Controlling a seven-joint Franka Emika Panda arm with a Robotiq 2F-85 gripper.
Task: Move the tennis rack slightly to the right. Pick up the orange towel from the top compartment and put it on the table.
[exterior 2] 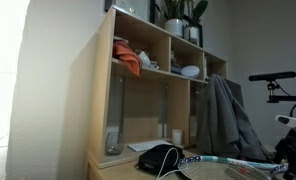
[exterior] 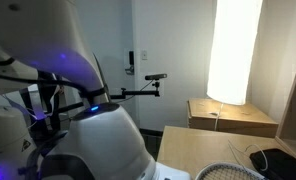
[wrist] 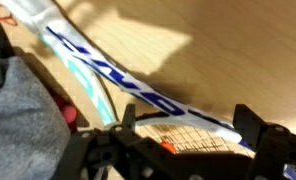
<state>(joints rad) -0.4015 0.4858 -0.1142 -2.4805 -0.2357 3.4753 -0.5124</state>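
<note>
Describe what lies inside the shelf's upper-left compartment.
The orange towel lies bunched there, hanging slightly over the front edge. Anything behind or beneath it is hidden.

White rounded arm (exterior: 100, 135) w/ black cables (exterior: 30, 100), blue glow; black end effector (wrist: 188, 128).

A tall wooden shelf (exterior 2: 101, 100) in an exterior view carries potted plants (exterior 2: 178, 14) on top, a white bowl (exterior 2: 190, 71) in an upper compartment and a clear jar (exterior 2: 112, 141) lower down. A grey jacket (exterior 2: 223, 120) hangs beside it, and a black pouch (exterior 2: 160, 158) lies in front. In an exterior view a bright lamp (exterior: 233, 50) stands above a pale wooden box (exterior: 233, 115), with a black pad (exterior: 284, 160) nearby.
</note>
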